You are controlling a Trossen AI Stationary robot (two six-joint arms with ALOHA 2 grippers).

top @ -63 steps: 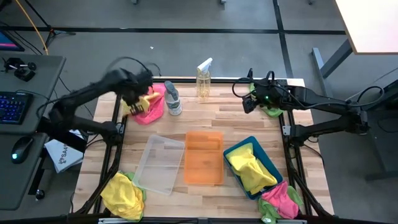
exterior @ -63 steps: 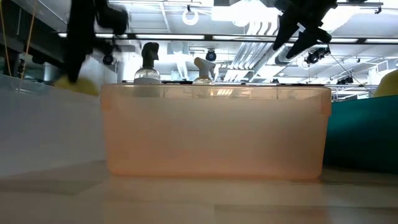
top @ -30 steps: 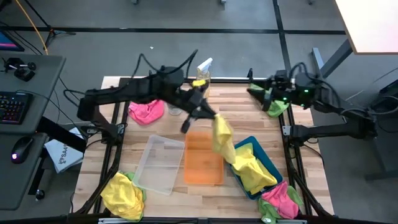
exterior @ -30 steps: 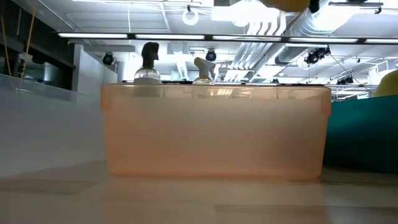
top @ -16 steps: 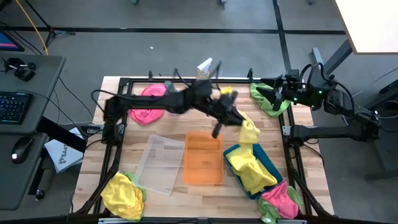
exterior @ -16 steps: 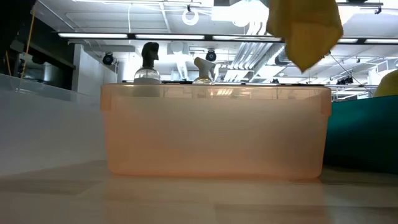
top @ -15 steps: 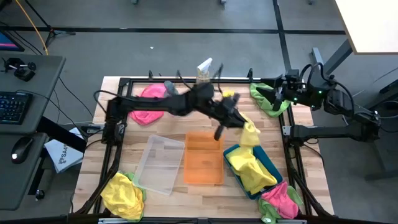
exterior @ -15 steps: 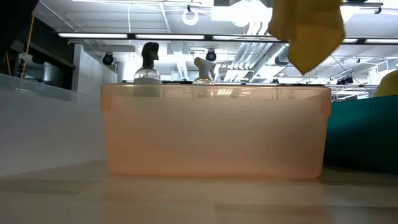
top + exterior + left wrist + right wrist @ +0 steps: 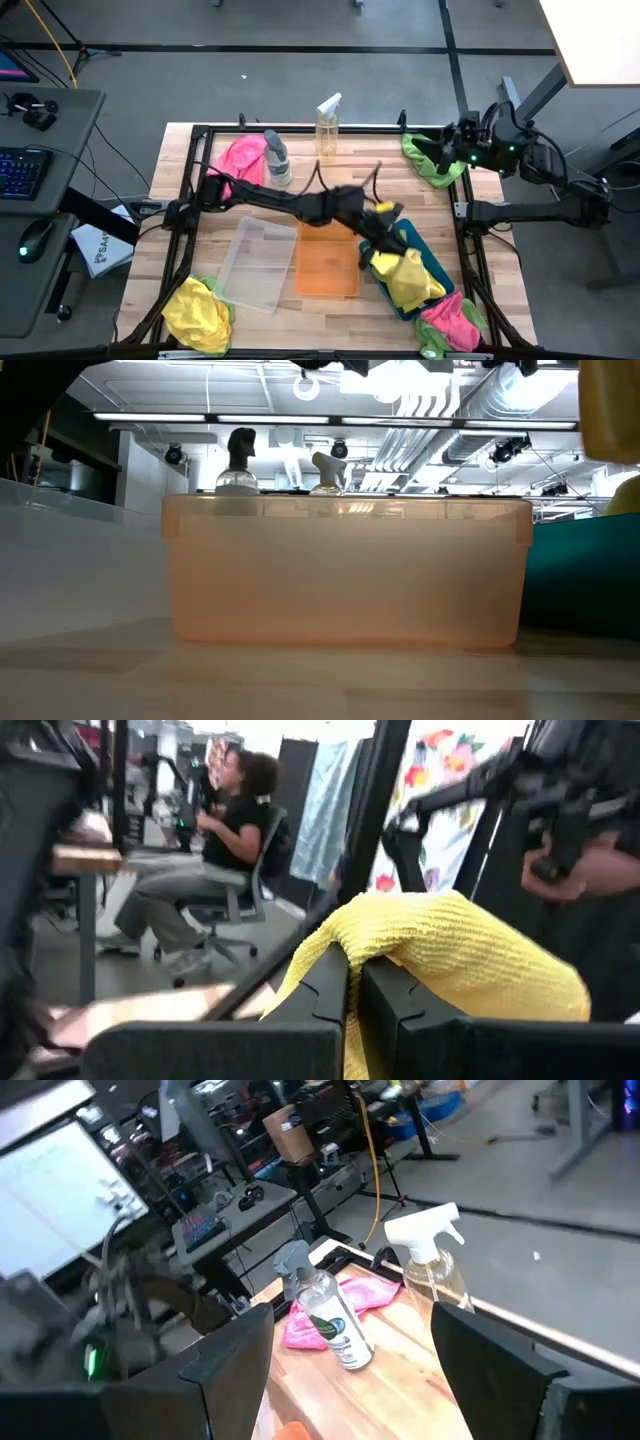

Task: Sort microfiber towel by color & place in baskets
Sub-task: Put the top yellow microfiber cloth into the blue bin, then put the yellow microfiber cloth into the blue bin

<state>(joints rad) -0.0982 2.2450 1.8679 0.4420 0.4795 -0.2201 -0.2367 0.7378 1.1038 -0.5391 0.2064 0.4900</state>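
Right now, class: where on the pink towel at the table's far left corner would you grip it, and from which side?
Grip the pink towel at its raised, bunched middle, coming straight down from above. It lies crumpled in a soft heap with no firm edge, and the grey-capped spray bottle stands close on its right, so a sideways approach from there risks a knock.

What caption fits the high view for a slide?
Left gripper lowers a yellow towel into the teal basket; right gripper waits at the table's far corner.

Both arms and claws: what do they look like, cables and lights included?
Both arms are dark, slim and jointed, with black cables looping off them. The left claw has two flat dark fingers with bevelled tips. The right claw has broad dark fingers, and a small green light glows beside it.
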